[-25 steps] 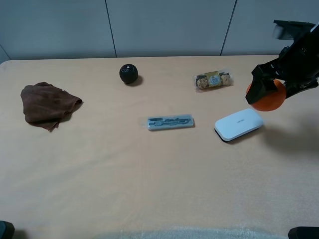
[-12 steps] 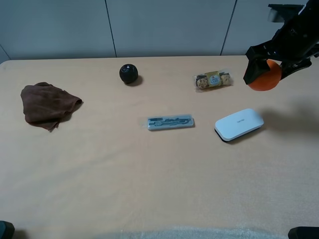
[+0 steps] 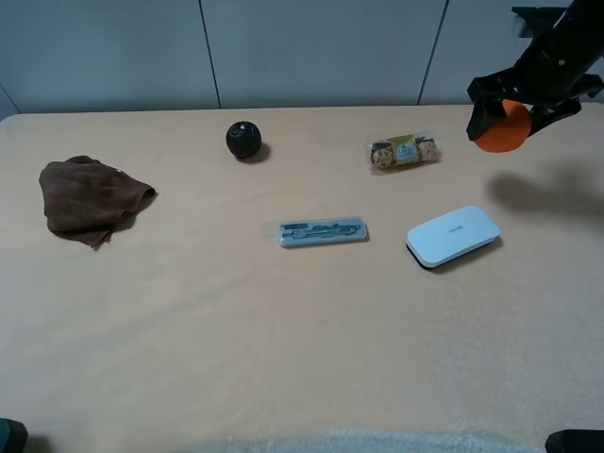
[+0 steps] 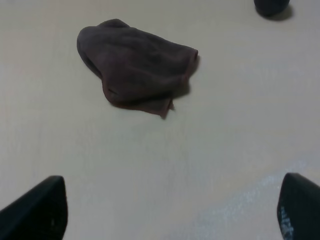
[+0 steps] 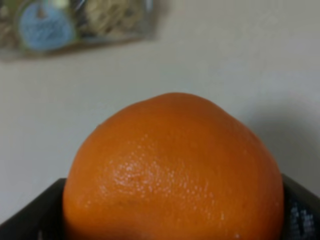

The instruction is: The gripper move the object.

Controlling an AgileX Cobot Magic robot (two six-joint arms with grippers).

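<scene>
Exterior high: right gripper [image 3: 508, 121] is raised above the table [image 3: 283, 359] at the far right edge, fingers clamped on the orange [image 3: 497, 135]. The orange sits between the fingers, off the surface, with its shadow on the table below. Chocolate pack [image 3: 404, 151] is near, on the gripper's inboard side. White case [image 3: 453, 235] is below it, toward the camera.

The step in hand looks like the carry in the air. To do it well:
- Squeeze firmly and avoid fast swings, since the fruit is round and smooth and could roll out.
- Travel high enough to clear the pack and the case.
- Come down straight and release only on contact.

Left wrist: left gripper [image 4: 170, 215] has its fingers wide apart with nothing between them. Brown cloth [image 4: 137, 67] lies ahead of it, well apart. The orange is not in this view.

Right wrist: orange [image 5: 172, 170] fills the view, seated between the dark fingers [image 5: 30, 220] and touching both sides. Chocolate pack [image 5: 75, 22] lies on the table beyond it.
</scene>
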